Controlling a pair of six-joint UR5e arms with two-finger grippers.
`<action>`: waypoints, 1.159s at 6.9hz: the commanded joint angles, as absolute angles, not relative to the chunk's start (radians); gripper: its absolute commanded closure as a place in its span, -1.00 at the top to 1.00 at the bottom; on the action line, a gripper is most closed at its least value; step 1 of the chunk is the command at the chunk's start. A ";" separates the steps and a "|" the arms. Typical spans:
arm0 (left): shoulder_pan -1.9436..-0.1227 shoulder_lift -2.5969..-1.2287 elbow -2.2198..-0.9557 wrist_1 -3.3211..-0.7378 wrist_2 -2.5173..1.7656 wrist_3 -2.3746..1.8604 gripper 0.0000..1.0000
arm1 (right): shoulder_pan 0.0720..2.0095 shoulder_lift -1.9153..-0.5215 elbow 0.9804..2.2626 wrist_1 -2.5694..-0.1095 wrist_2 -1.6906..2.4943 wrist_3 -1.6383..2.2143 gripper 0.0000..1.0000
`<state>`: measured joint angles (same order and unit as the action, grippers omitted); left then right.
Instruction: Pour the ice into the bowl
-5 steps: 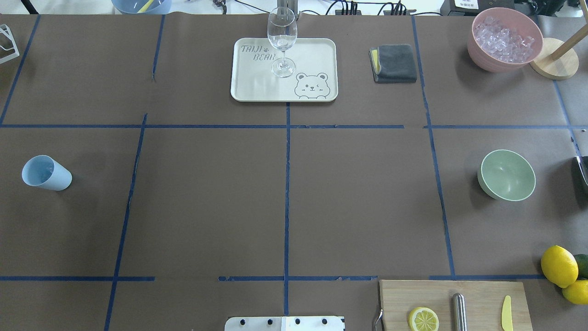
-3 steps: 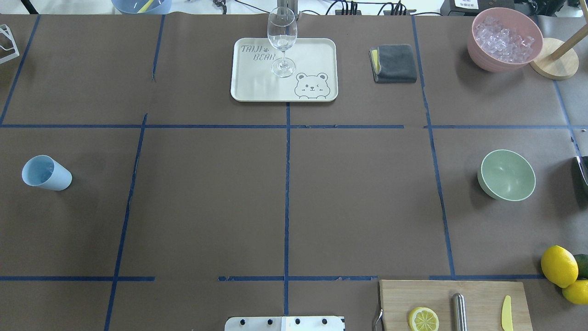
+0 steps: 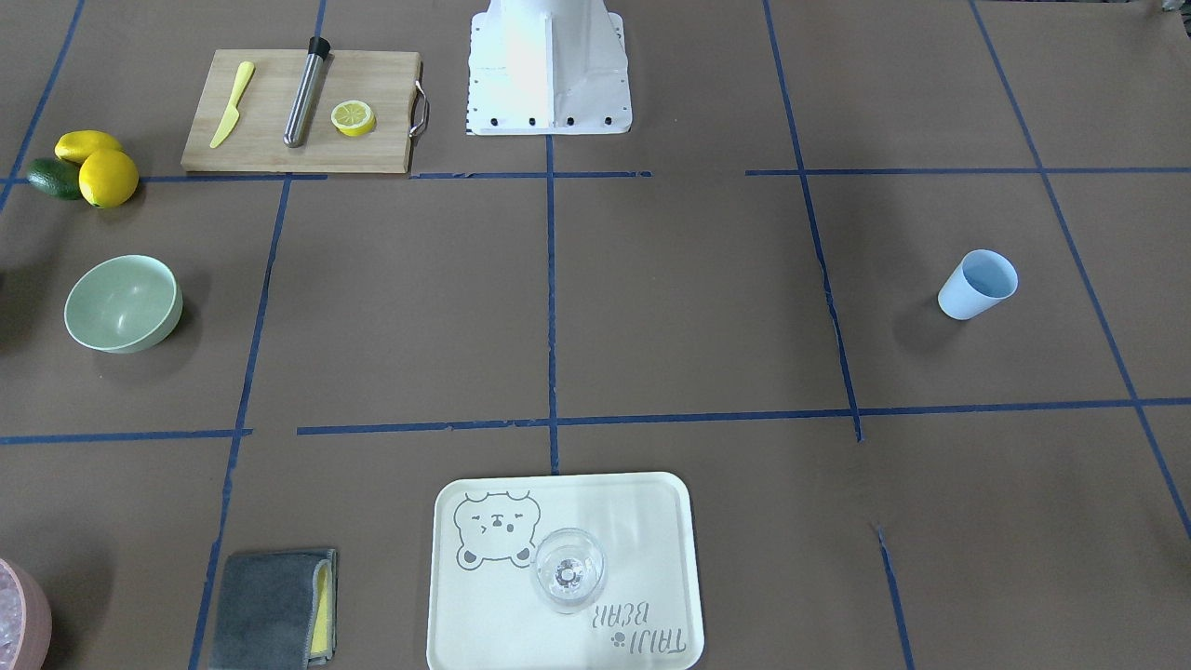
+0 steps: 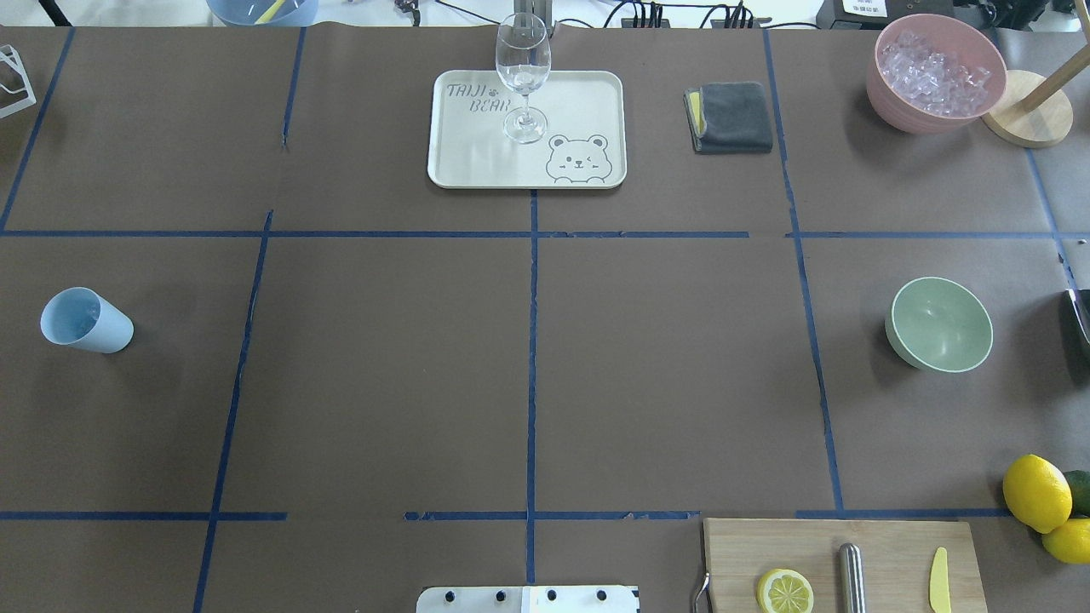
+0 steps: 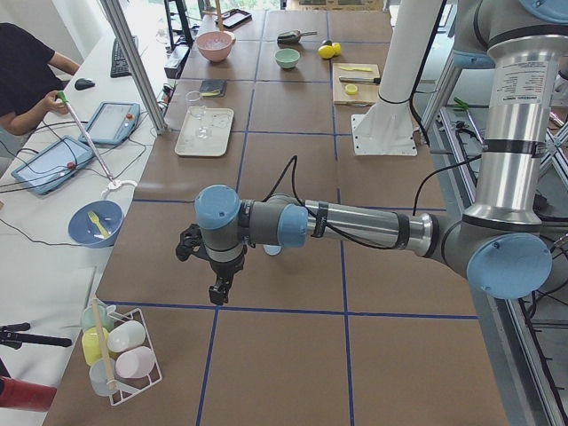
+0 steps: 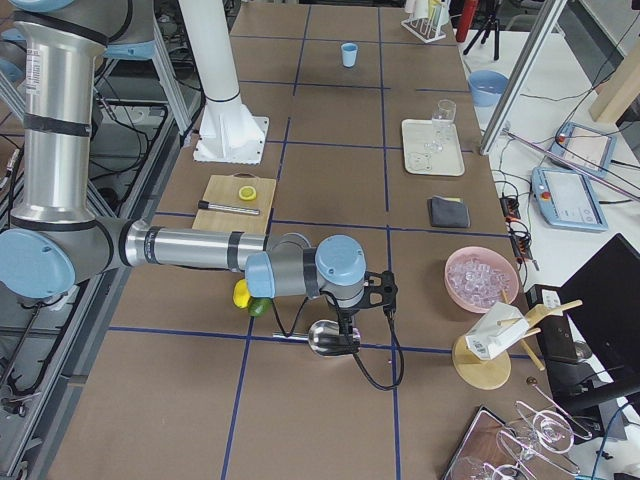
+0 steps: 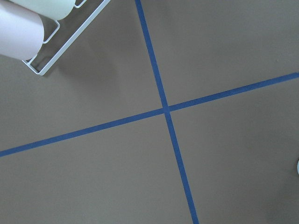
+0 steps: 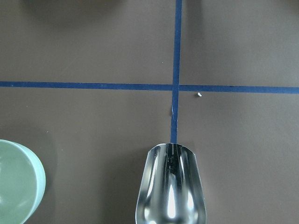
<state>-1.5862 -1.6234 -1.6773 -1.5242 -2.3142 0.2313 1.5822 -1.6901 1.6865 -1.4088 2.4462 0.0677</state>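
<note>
The ice [image 4: 935, 72] lies heaped in a pink bowl [image 4: 894, 111] at the far right of the table; it also shows in the exterior right view [image 6: 480, 277]. The pale green bowl [image 4: 940, 323] stands empty at the right, and its rim shows in the right wrist view [image 8: 18, 184]. My right gripper [image 6: 347, 322] hangs just beyond that bowl and is open above an empty metal scoop [image 8: 170, 186] on the table. My left gripper [image 5: 216, 288] hangs over the table's left end; I cannot tell if it is open or shut.
A light blue cup [image 4: 85, 320] stands at the left. A tray [image 4: 588, 94] with a wine glass [image 4: 523, 77] and a grey cloth [image 4: 731, 117] lie at the back. A cutting board [image 4: 886, 545] and lemons [image 4: 1037, 492] are near right. A white cup rack [image 5: 115, 351] stands by the left gripper.
</note>
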 commanded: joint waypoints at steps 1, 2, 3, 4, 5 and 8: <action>-1.582 -1.634 -1.756 -1.586 -2.313 0.229 1.00 | 1.569 -1.622 1.648 -1.405 2.456 0.078 1.00; -1.582 -1.628 -1.767 -1.674 -2.316 0.207 1.00 | 1.563 -1.623 1.640 -1.407 2.467 0.083 1.00; -1.574 -1.608 -1.814 -1.739 -2.315 0.089 1.00 | 1.562 -1.624 1.640 -1.405 2.467 0.084 1.00; -1.563 -1.539 -1.892 -1.790 -2.315 0.024 1.00 | 1.562 -1.624 1.643 -1.404 2.468 0.157 1.00; -1.542 -1.484 -1.925 -1.868 -2.315 -0.071 1.00 | 1.525 -1.623 1.672 -1.399 2.467 0.279 1.00; -1.282 -1.294 -1.968 -2.315 -2.189 -0.522 1.00 | 1.430 -1.626 1.680 -1.220 2.453 0.567 1.00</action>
<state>-1.3992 -1.3589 -1.9571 -2.1441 -2.2748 -0.3382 1.4675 -1.6256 1.6794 -1.2890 2.4595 0.4522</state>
